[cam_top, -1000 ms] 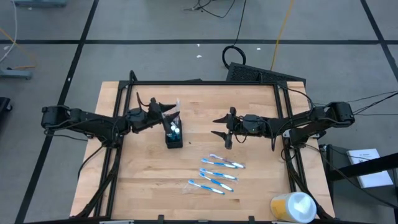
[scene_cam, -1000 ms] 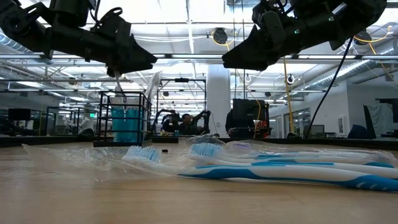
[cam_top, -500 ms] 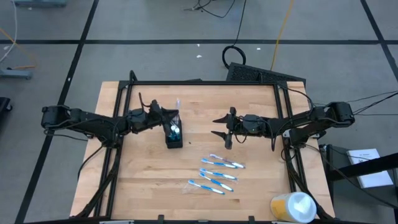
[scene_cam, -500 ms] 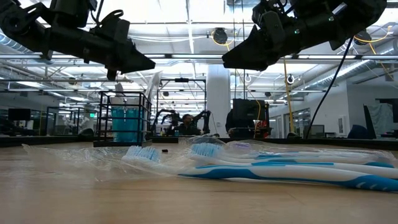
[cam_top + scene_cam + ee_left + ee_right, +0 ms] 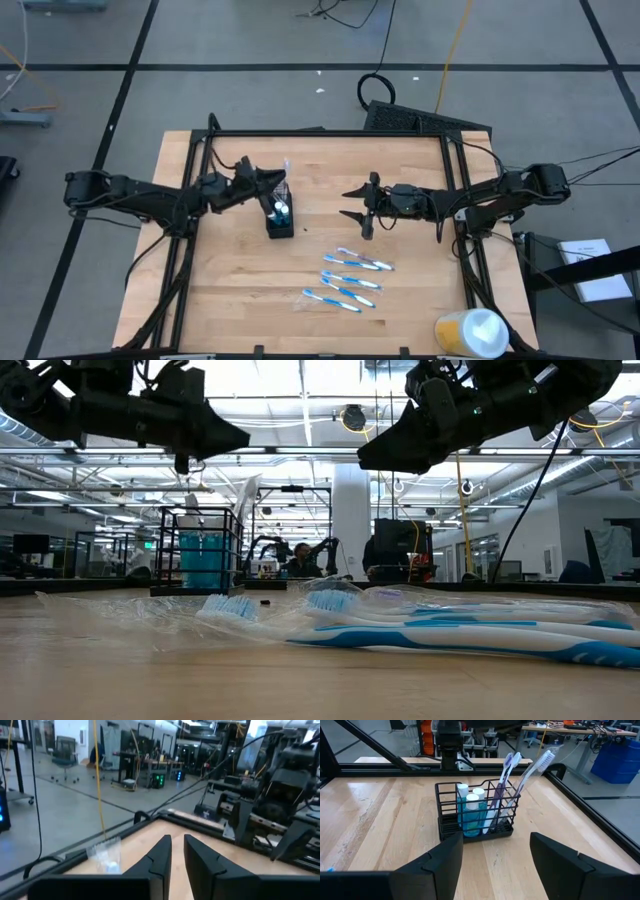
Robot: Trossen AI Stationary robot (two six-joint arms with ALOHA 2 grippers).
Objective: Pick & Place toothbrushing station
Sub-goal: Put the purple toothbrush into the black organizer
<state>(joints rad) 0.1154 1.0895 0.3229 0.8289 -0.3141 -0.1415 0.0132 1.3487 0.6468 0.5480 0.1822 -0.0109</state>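
Toothbrush holder upright on the bench [image 5: 200,290], with an arm on either side.

The black mesh holder [image 5: 475,812] is seen standing left of centre, with toothbrushes [image 5: 517,780] and small blue tubes [image 5: 470,807] inside. The left end effector [image 5: 272,180] is held above it, its fingers [image 5: 162,857] nearly pressed together on nothing. The right end effector [image 5: 352,203] is held spread near the centre. Five packaged toothbrushes [image 5: 350,278] are seen lying nearer the front.
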